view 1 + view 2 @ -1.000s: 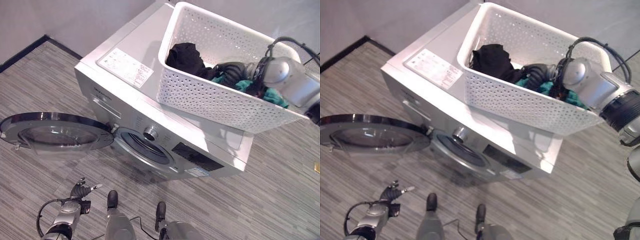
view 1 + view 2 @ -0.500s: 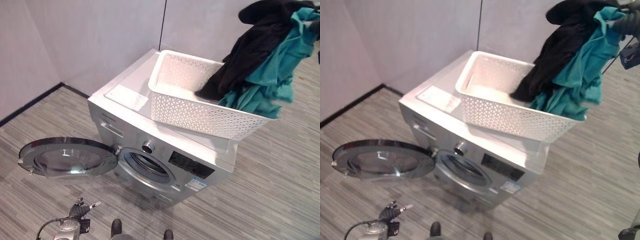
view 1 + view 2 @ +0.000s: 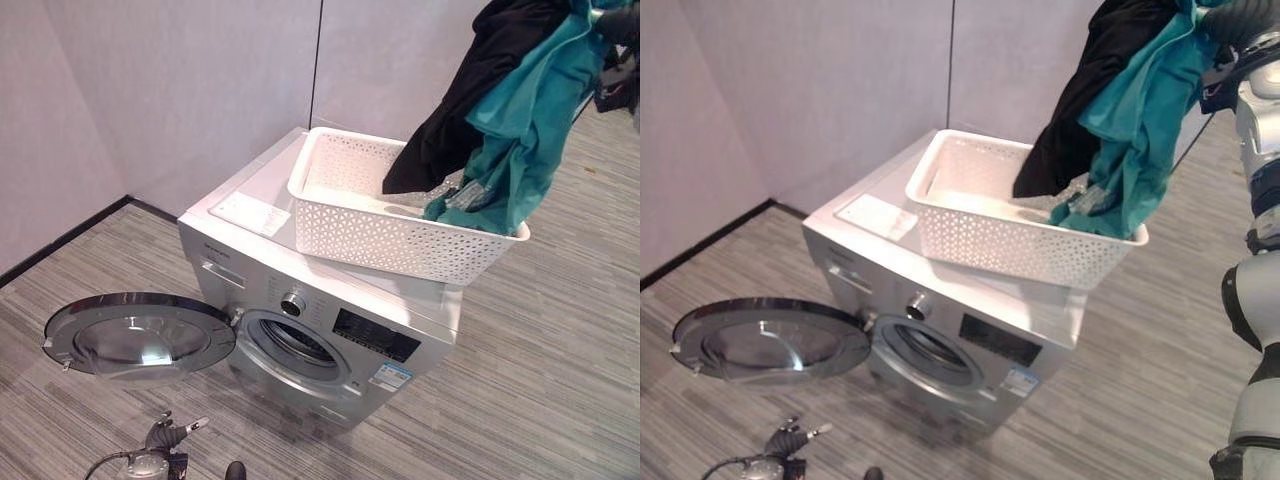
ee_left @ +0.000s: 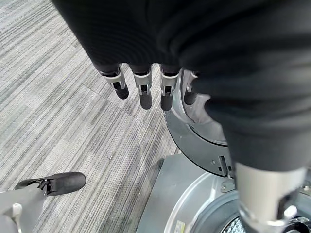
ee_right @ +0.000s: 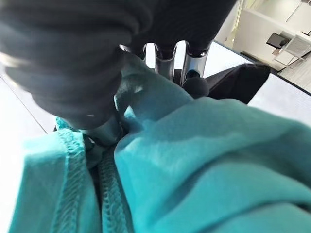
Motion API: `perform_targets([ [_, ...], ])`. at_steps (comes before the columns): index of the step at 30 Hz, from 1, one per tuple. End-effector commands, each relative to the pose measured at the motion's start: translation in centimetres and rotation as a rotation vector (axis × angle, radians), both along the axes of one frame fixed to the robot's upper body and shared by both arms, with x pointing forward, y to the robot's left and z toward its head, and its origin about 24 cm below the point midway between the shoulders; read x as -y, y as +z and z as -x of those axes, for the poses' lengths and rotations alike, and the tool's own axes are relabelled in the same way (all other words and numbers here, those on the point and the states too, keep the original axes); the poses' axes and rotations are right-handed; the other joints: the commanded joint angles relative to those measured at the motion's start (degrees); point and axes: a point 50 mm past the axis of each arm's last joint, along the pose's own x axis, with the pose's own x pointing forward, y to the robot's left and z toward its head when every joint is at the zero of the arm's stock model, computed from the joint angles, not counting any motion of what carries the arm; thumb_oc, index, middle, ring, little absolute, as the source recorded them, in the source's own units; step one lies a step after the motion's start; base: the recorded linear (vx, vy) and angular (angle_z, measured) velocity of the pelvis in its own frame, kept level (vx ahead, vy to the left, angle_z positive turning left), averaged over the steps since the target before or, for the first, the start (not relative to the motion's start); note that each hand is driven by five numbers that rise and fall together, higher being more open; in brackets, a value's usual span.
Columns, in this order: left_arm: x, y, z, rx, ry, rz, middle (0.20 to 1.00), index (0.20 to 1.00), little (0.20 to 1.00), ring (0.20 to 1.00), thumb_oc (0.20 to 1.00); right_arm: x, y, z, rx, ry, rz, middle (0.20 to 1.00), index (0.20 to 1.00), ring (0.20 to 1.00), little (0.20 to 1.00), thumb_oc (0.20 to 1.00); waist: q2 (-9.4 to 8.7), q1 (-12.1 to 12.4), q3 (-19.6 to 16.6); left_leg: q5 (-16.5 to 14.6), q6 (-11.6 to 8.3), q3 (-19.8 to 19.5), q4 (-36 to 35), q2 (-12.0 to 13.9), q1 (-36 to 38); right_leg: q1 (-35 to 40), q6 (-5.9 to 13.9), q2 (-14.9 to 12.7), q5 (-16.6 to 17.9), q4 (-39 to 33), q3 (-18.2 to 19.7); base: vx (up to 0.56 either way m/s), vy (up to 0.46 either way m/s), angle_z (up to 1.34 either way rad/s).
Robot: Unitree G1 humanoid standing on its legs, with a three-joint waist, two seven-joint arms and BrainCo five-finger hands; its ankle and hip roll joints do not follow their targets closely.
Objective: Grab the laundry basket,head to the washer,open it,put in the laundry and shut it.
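A silver washer stands against the wall with its round door swung open to the left and the drum opening bare. The white perforated basket sits on the washer's top. Above its right end my right hand is raised high, its fingers curled round a teal garment and a black garment. Both hang down, and the teal one's lower end still reaches into the basket. My left hand hangs low in front of the door, its fingers straight and holding nothing.
Grey walls meet in a corner behind the washer, with a dark baseboard along the left one. The open door juts over the striped floor at the left. Bare floor lies to the washer's right.
My right hand, which was down in the basket, has lifted the black and teal garments high above it. The camera has pulled back and tilted up, so the whole scene has shifted.
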Motion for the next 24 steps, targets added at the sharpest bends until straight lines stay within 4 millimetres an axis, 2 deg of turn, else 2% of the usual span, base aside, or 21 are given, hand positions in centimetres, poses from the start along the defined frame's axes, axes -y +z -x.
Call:
perform_targets([
  [1,-1.1,1.2,-2.0,0.054,-0.038,-0.071,1.000,1.000,1.000,1.000,1.000,-0.3,5.5,2.0,0.213,-0.002,-0.019,0.200,0.200,0.200,0.200,0.200,-3.37,2.1,-0.9,-5.1,-2.26,1.2,3.0,6.1,3.4,-4.4,6.55,-8.9,-2.5,5.4,-0.5,0.00,0.000,0.00],
  [6,-0.7,1.2,-2.2,0.065,-0.048,-0.073,1.000,1.000,1.000,1.000,1.000,-0.5,5.8,2.0,0.234,-0.026,-0.018,0.200,0.200,0.200,0.200,0.200,-3.30,2.1,-1.0,-5.1,-2.24,1.3,2.8,6.1,3.6,-4.1,6.57,-8.8,-2.4,5.1,-0.5,0.00,0.000,0.00],
  [10,-0.4,1.8,-3.3,0.115,-0.070,-0.082,1.000,1.000,1.000,1.000,1.000,-0.6,6.7,2.5,0.290,-0.046,-0.014,0.200,0.200,0.200,0.200,0.200,-3.19,2.1,-1.0,-5.4,-2.20,1.3,3.0,6.0,3.7,-4.0,6.64,-9.0,-2.3,5.0,-0.5,0.00,0.000,0.00],
  [11,0.3,2.9,-5.1,0.214,-0.111,-0.075,1.000,1.000,1.000,1.000,1.000,-0.5,7.9,3.5,0.376,-0.063,-0.016,0.200,0.200,0.200,0.200,0.200,-3.03,2.2,-0.9,-5.7,-2.03,1.2,3.3,5.8,3.6,-3.9,6.75,-9.1,-2.3,5.0,-0.6,-0.02,0.030,0.00],
  [12,0.8,3.5,-5.8,0.262,-0.138,-0.069,1.000,1.000,1.000,1.000,1.000,-0.4,8.5,4.1,0.417,-0.069,-0.008,0.200,0.200,0.200,0.200,0.200,-2.98,2.2,-0.9,-5.9,-1.93,1.1,3.4,5.7,3.6,-3.8,6.83,-9.3,-2.3,5.1,-0.7,-0.03,0.062,0.01],
  [13,1.8,5.6,-7.8,0.392,-0.211,-0.054,1.000,1.000,1.000,1.000,1.000,-0.5,9.8,5.4,0.505,-0.077,0.016,0.200,0.200,0.200,0.200,0.200,-2.78,2.2,-0.9,-6.5,-1.62,0.8,3.9,5.4,3.5,-3.6,7.02,-9.7,-2.1,5.1,-0.7,-0.03,0.058,0.01],
  [15,2.9,7.3,-9.0,0.486,-0.295,-0.034,1.000,1.000,1.000,1.000,1.000,-0.4,10.8,6.7,0.582,-0.083,0.019,0.200,0.200,0.200,0.200,0.200,-2.72,2.3,-0.9,-7.3,-1.29,0.5,4.7,5.0,3.3,-3.6,7.25,-10.2,-1.9,5.3,-0.7,-0.02,0.048,0.01],
  [16,2.9,7.3,-8.9,0.485,-0.296,-0.034,1.000,1.000,1.000,1.000,1.000,-0.3,10.8,6.7,0.582,-0.084,0.019,0.200,0.200,0.200,0.200,0.200,-2.78,2.4,-0.9,-7.3,-1.27,0.5,4.8,5.0,3.2,-3.6,7.27,-10.3,-1.9,5.3,-0.7,-0.02,0.042,-0.01],
  [21,5.4,11.2,-11.1,0.669,-0.447,0.003,1.000,1.000,1.000,1.000,1.000,0.3,13.3,10.0,0.753,-0.168,0.061,0.200,0.200,0.200,0.200,0.200,-2.38,2.1,-0.8,-9.6,-0.07,0.2,7.1,3.3,2.9,-4.0,8.22,-12.1,-0.8,5.8,0.0,-0.03,0.090,0.00],
  [22,5.6,12.0,-11.5,0.694,-0.467,-0.006,1.000,1.000,1.000,1.000,1.000,0.4,14.1,11.2,0.812,-0.202,0.092,0.200,0.200,0.200,0.200,0.200,-2.33,1.5,-0.8,-10.6,0.36,0.5,7.9,2.5,3.0,-4.4,8.68,-13.0,-0.4,6.1,0.5,-0.03,0.098,-0.01],
  [23,5.6,12.0,-11.5,0.694,-0.468,-0.006,1.000,1.000,1.000,1.000,1.000,0.4,14.1,11.2,0.812,-0.202,0.092,0.200,0.200,0.200,0.200,0.200,-2.35,1.6,-0.8,-10.6,0.37,0.5,7.9,2.5,3.0,-4.4,8.69,-13.0,-0.4,6.1,0.5,-0.04,0.155,-0.01],
  [24,5.8,12.2,-11.7,0.700,-0.481,-0.019,1.000,1.000,1.000,1.000,1.000,0.2,14.8,12.4,0.866,-0.230,0.132,0.200,0.200,0.200,0.200,0.200,-2.15,0.8,-1.0,-11.7,0.95,0.7,8.7,1.6,3.2,-4.7,9.06,-13.9,0.3,6.4,0.9,-0.02,0.089,-0.04],
])
